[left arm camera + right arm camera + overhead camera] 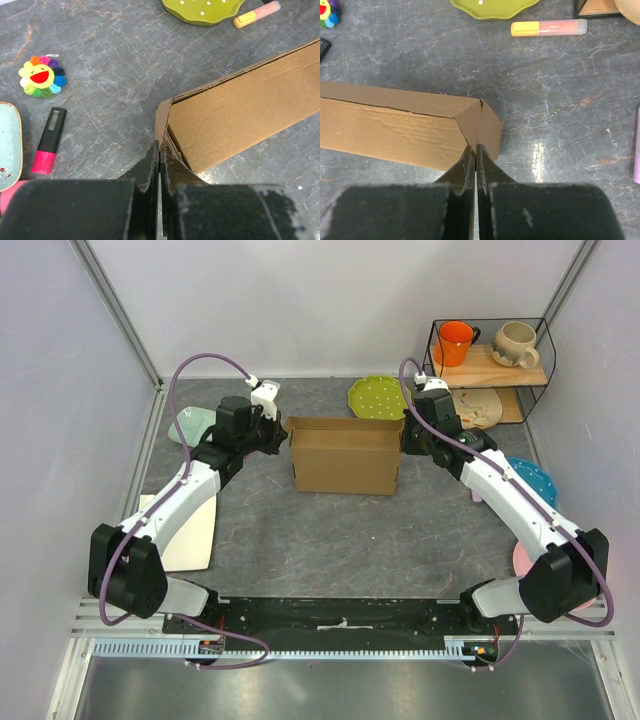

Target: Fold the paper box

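At the far left, a white flat board (188, 532) lies on the table (330, 540) beside the left arm, and a pale teal plate (192, 423) sits further back. The left wrist view shows a rainbow flower toy (42, 76) and, nearer, a pink-and-black marker (48, 141) lying just beside that plate.

The left gripper (159, 154) is clenched. Its 2 fingers stand together with only a slit between them, and the tips touch the left end of the paper box (345, 455) at its top rim. Whether a thin cardboard edge sits in the slit cannot be told.

The paper box rests in the middle of the table between the 2 grippers, with 1 long wall facing the arms. A dark seam runs along its upper long edge in the right wrist view.

Behind the box lies a green dotted plate (378, 397), with a yellow-and-pink highlighter (547, 27) just to its right.

The right gripper (475, 150) is also clenched with at most a thin cardboard edge between the fingers, and its tips touch the top corner of the box's right end.

In the back right corner, a wire rack (488, 370) holds an orange mug (455, 340) and a beige mug (515, 343) on its top shelf. A blue plate (535, 480) and a pink plate (522, 565) lie partly under the right arm.
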`<state>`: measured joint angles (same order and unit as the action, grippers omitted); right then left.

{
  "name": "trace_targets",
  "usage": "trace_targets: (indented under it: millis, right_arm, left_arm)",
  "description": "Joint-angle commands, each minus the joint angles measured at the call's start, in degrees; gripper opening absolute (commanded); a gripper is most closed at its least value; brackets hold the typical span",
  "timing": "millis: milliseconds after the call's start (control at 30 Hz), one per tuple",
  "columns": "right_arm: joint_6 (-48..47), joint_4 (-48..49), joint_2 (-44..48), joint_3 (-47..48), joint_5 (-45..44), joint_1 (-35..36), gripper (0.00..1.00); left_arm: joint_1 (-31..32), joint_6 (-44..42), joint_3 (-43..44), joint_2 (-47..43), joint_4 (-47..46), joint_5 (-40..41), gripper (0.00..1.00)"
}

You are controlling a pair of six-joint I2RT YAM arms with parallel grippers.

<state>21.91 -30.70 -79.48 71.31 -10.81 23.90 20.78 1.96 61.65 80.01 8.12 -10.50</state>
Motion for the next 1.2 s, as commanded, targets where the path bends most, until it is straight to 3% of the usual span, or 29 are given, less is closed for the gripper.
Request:
trace_targets:
  millis: [0,300,500,1167]
  right_arm:
    - [3.75,-2.34,1.17,4.28,2.81,-0.26,0.0]
    - [9.02,-3.49,1.7,2.7,10.71,-2.36,0.0]
    - [13.94,0.64,3.46,-2.22,22.22,-8.6,0.0]
    - [23.62,8.46,4.16,-7.68,37.97,-16.17,0.0]
  left_arm:
    - [0.67,-3.8,-1.97,-1.78,-1.35,3.11,0.02]
    - [3.21,-6.96,-3.73,-3.19,-2.06,7.5,0.02]
    - [4.8,-8.2,-5.66,-4.51,-3.2,10.32,0.02]
    - [5.5,-8.81,-9.79,-5.92,-5.83,13.75,0.02]
